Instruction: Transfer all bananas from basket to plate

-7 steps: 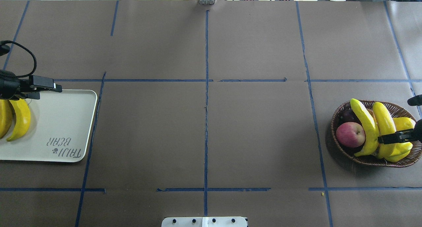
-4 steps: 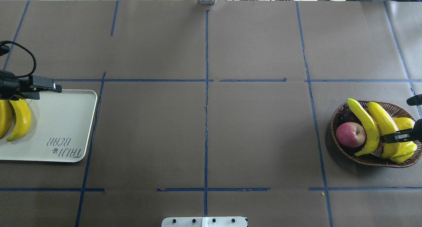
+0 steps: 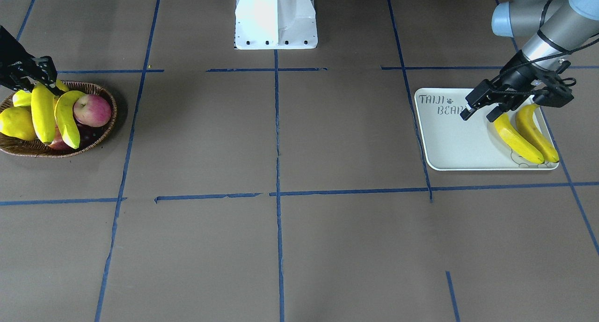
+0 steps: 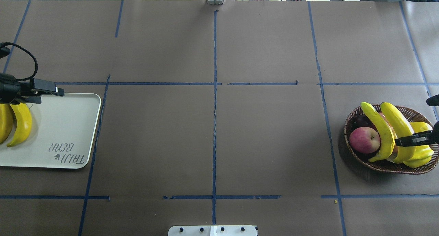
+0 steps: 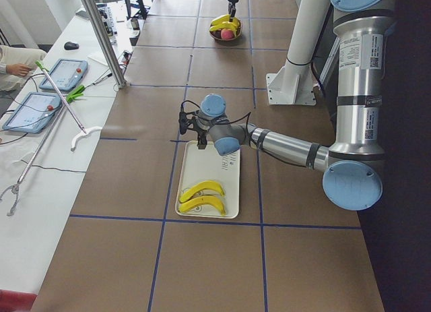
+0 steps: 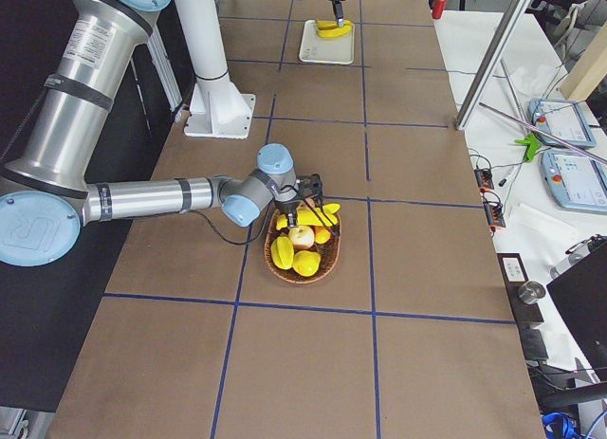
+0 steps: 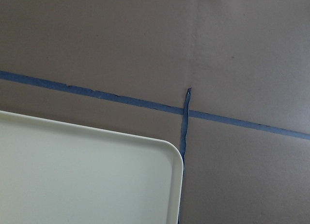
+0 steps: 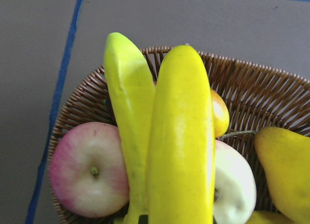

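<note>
Two bananas [image 4: 22,124] [image 4: 4,122] lie side by side on the off-white plate [image 4: 65,126], also seen in the front view [image 3: 517,139]. My left gripper [image 4: 51,95] hovers open and empty over the plate's far edge; the front view shows its fingers [image 3: 478,113] apart. The wicker basket [image 4: 349,126] holds at least three more bananas. My right gripper [image 4: 399,141] is shut on one of them [image 4: 398,124], which is tilted up out of the basket. Another banana [image 4: 379,129] leans against it. In the right wrist view the held banana [image 8: 181,146] fills the middle.
The basket also holds a red apple [image 4: 364,140], a dark fruit, a pale apple [image 8: 235,185] and plump yellow fruit [image 4: 420,128]. Blue tape lines [image 4: 215,126] cross the brown table. The robot's white base [image 3: 276,18] stands at the near middle edge.
The right gripper has lifted its banana a little higher, and the leaning banana has shifted with it. The left gripper has barely moved.
</note>
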